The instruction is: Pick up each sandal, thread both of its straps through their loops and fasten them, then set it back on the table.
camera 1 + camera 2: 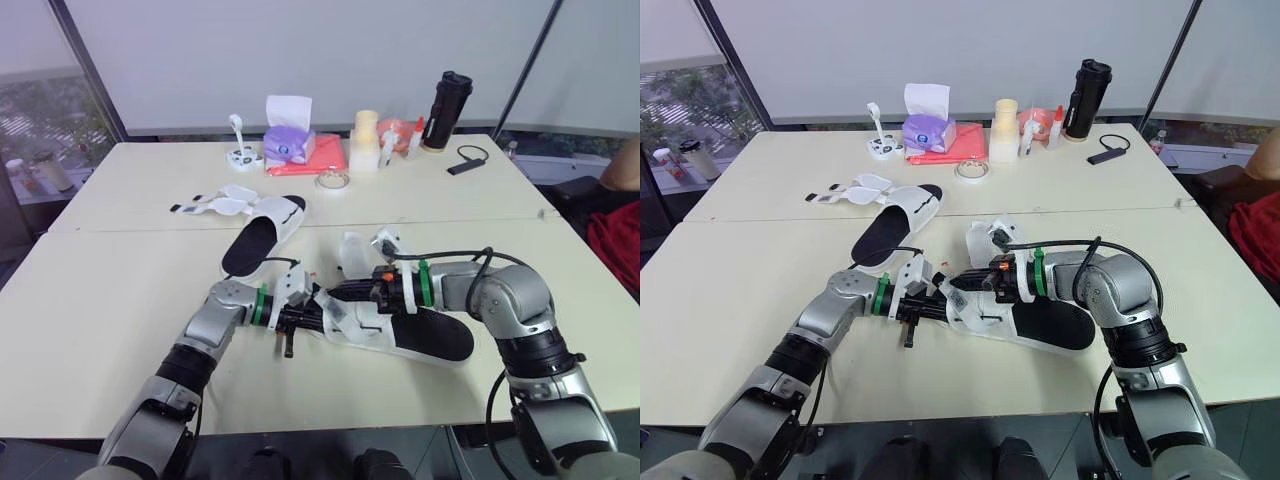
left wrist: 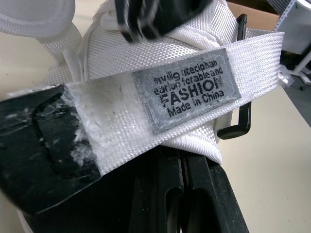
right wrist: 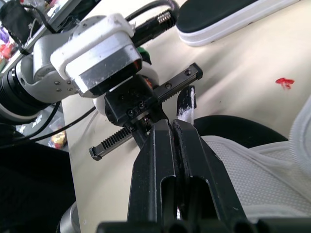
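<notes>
The near sandal (image 1: 425, 335), white with a black footbed, lies on the table (image 1: 100, 300) between my two grippers. My left gripper (image 1: 312, 312) is shut at its strap end. In the left wrist view a white strap (image 2: 184, 87) with a grey label crosses over the shut fingers (image 2: 160, 194), whose tips are hidden under it. My right gripper (image 3: 171, 124) is shut near the black-tipped strap end (image 3: 187, 104), facing the left gripper. The far sandal (image 1: 265, 238) lies farther back, its straps (image 1: 215, 205) spread loose to the left.
Along the far edge stand a purple tissue box (image 1: 290, 140), a red folder (image 1: 322, 158), a tape roll (image 1: 333, 181), a cream bottle (image 1: 365, 140) and a black flask (image 1: 448, 110). A black device (image 1: 466, 165) lies at back right. A person's arm (image 1: 622, 165) is at the right edge.
</notes>
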Controlling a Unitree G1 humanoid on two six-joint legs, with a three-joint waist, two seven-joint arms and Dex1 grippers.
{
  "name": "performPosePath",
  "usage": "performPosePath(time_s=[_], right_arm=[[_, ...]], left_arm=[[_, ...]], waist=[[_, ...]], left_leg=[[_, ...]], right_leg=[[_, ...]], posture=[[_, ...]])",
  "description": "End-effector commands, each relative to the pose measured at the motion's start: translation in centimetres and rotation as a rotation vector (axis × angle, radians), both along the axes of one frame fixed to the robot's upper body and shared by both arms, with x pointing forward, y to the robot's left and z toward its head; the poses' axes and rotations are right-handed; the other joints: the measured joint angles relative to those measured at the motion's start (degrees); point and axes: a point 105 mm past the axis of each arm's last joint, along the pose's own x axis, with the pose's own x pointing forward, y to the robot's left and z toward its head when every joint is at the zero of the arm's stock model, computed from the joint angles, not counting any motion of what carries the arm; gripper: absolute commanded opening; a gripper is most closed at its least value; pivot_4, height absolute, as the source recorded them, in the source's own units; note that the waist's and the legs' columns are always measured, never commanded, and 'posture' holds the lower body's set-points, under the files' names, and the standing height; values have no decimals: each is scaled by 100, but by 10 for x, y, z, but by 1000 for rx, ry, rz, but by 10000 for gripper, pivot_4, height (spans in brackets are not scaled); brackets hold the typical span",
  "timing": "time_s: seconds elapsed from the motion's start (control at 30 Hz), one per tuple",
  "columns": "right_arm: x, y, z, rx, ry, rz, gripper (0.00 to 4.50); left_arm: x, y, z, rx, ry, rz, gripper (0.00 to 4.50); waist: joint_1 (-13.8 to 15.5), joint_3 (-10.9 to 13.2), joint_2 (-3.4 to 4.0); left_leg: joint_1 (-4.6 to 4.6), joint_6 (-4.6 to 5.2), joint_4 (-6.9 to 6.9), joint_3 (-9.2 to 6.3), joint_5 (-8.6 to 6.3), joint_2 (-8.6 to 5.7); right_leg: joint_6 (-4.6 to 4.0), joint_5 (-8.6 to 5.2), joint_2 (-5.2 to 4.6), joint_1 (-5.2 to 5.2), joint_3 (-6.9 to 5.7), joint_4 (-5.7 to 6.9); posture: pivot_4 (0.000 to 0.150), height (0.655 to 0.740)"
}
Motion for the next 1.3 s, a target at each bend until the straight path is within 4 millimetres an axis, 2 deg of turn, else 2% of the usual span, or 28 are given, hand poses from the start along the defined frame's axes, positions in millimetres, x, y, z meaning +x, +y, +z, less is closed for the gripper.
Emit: performPosePath(time_s=[0.03,0.1,0.3,0.53,0.63,0.8,0.83,1.07,1.17,1.27,1.3], right_arm=[[-1,0,14,20,-76,2,3097],[0,0,15,14,-92,8,9027],[2,9,7,-39,-103,40,38586],[1,14,-9,-121,-104,80,38586],[6,16,-11,-139,-108,66,29729],[10,16,-5,-113,-111,46,4343],[9,15,-5,-112,-110,50,452],[5,8,-1,-76,-106,31,452],[6,1,18,34,-111,-14,452],[5,-5,29,83,-121,-42,452],[-2,-13,42,125,-190,-36,452]], left_arm=[[-6,2,-30,90,73,21,0],[-5,2,-29,92,71,18,0],[-5,2,-29,93,67,13,0],[-5,2,-29,90,67,16,0],[-6,1,-30,86,69,19,0],[-6,0,-30,82,72,24,0],[-6,0,-31,82,73,25,0],[-7,1,-32,80,78,29,0],[-7,1,-32,79,77,32,0],[-7,1,-32,79,77,34,0],[-8,2,-33,79,79,34,0]], waist=[[-1,0,0],[0,0,0],[-4,0,0],[-5,0,0],[-4,0,0],[0,0,0],[2,0,0],[8,0,0],[10,0,0],[6,0,0],[14,0,0]], left_leg=[[0,0,0,0,0,0],[0,0,0,0,0,0],[0,0,0,0,0,0],[0,0,0,0,0,0],[0,0,0,0,0,0],[0,0,0,0,0,0],[1,0,0,-1,0,0],[0,0,0,-3,0,-1],[0,0,0,-3,0,-1],[-1,0,0,-3,0,-1],[-1,0,-1,-3,0,-1]], right_leg=[[0,0,0,0,0,0],[0,0,0,0,0,0],[0,0,1,0,0,0],[0,0,0,0,0,0],[0,0,0,0,0,0],[0,0,0,0,0,-1],[0,0,0,0,0,-1],[-1,-1,-1,2,-1,-2],[-1,-1,-2,2,-1,-3],[-1,0,-2,1,-1,-2],[-1,-1,-2,1,-1,-2]], posture=[[1500,7400],[1500,7400],[1500,7400],[1500,7400],[1500,7400],[1500,7400],[1500,7400],[1500,7400],[1500,7400],[1500,7400],[1500,7400]])
